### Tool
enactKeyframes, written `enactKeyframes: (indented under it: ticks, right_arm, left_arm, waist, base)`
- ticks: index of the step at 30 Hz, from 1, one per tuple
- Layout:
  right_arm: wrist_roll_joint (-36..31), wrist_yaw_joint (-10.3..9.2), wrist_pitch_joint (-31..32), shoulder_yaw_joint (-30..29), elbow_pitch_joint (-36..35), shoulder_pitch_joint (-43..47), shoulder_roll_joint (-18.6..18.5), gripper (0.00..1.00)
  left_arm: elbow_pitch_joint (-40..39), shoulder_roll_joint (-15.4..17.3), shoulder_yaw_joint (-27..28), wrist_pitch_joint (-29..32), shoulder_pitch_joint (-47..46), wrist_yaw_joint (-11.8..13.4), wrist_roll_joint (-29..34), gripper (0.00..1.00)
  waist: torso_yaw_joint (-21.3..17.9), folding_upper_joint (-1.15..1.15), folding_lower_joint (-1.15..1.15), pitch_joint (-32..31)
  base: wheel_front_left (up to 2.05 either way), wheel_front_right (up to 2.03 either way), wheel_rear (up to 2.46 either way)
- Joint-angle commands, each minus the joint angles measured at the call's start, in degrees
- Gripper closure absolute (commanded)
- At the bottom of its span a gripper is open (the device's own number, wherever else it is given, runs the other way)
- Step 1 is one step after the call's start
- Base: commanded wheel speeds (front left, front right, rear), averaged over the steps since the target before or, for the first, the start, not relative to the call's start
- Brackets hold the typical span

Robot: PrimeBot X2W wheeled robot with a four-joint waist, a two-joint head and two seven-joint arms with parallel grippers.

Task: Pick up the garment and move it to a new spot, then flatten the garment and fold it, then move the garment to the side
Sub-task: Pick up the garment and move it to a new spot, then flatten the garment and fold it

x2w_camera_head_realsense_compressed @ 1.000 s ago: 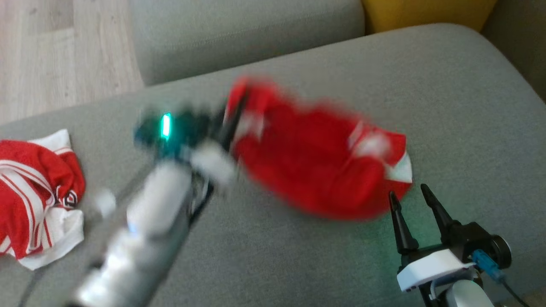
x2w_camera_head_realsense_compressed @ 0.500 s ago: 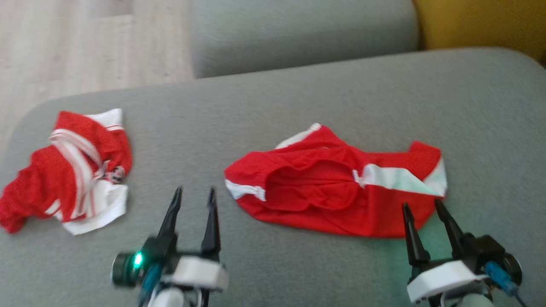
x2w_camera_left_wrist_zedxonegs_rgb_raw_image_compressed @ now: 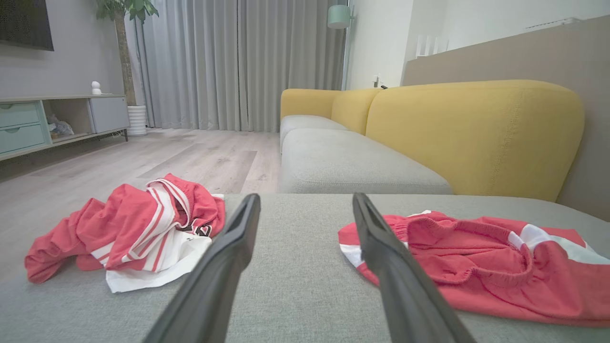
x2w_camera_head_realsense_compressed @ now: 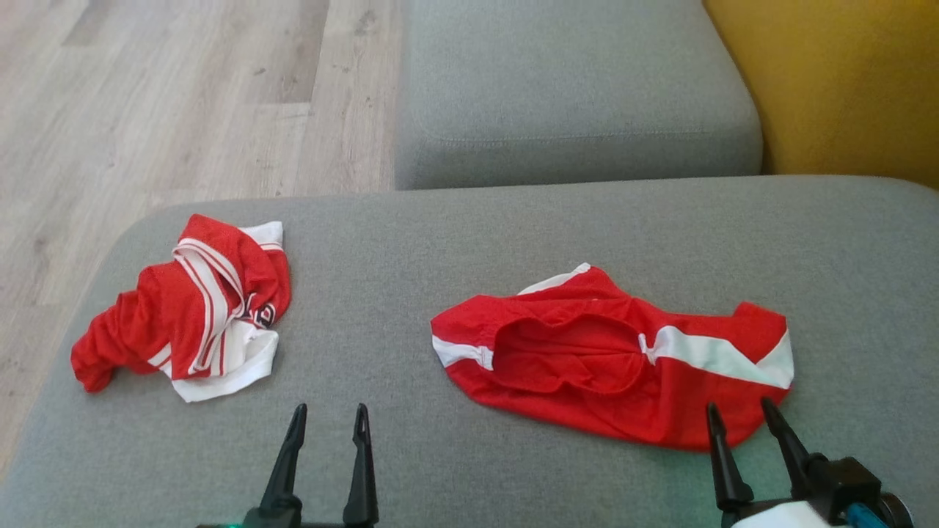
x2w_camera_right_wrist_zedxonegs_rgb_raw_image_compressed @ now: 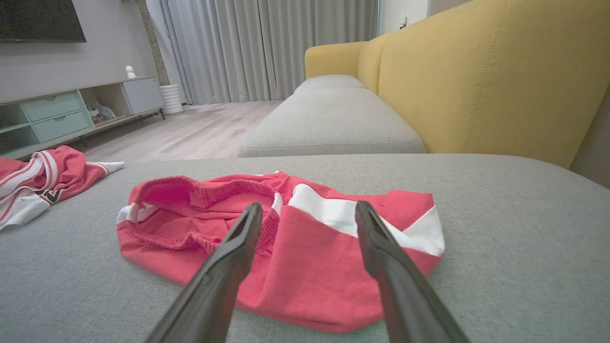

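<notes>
Head view, grey sofa seat [x2w_camera_head_realsense_compressed: 440, 469] in front of robot.

- Red shorts [x2w_camera_head_realsense_compressed: 616, 367]: lie on the seat, right of centre, spread roughly flat with some wrinkles. Waistband gapes open toward 9 o'clock; a white panel runs toward 3 o'clock. Not folded.
- Second garment [x2w_camera_head_realsense_compressed: 183, 323]: red and white striped, crumpled in a heap at the seat's 9 o'clock side, well apart from the shorts.
- Left gripper [x2w_camera_head_realsense_compressed: 330, 408]: at 6 o'clock of the view, low over bare seat fabric between the 2 garments. Fingers spread, nothing between them, touching neither garment. Shorts at about 2 o'clock from it, heap at about 10 o'clock.
- Right gripper [x2w_camera_head_realsense_compressed: 738, 403]: at 5 o'clock of the view. Fingers spread, nothing held. Tips just at the near hem of the shorts; contact cannot be told. In the right wrist view the shorts lie straight ahead at 12 o'clock, beyond the 2 fingers.
- Surroundings: another grey seat cushion [x2w_camera_head_realsense_compressed: 572, 88] at 12 o'clock, yellow backrest [x2w_camera_head_realsense_compressed: 843, 81] at 2 o'clock, pale wood floor [x2w_camera_head_realsense_compressed: 183, 110] at 10 o'clock.
</notes>
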Motion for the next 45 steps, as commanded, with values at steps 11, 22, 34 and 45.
enactKeyframes:
  ticks: [11,22,34,45]
  right_arm:
    - [0.34,0.43,-0.35,2.13,-2.6,-1.89,-0.31,0.0]
    - [-0.03,0.43,-0.35,1.79,-2.45,-1.76,-0.31,0.0]
    - [-0.33,0.43,-0.35,1.89,-2.33,-1.27,-0.31,0.0]
    - [-0.92,0.43,-0.35,2.82,-2.35,-1.58,-0.31,0.0]
  left_arm:
    - [-1.95,-0.39,1.17,-0.54,-1.63,0.79,-0.03,0.0]
    - [-0.83,-0.4,0.54,-0.54,-1.42,0.28,0.11,0.0]
    - [0.36,-0.4,0.32,-0.54,-0.81,-0.3,-0.05,0.0]
    - [3.3,-0.4,-3.19,-0.54,-2.81,-2.43,-1.35,0.0]
  waist:
    - [0.12,0.0,0.01,0.03]
    - [0.57,0.0,0.01,-0.05]
    - [0.55,0.0,0.01,-0.58]
    - [-1.85,0.0,0.01,0.07]
  base:
    - [0.0,0.0,0.0]
    - [0.0,0.0,0.0]
    - [0.0,0.0,0.0]
    - [0.0,0.0,0.0]
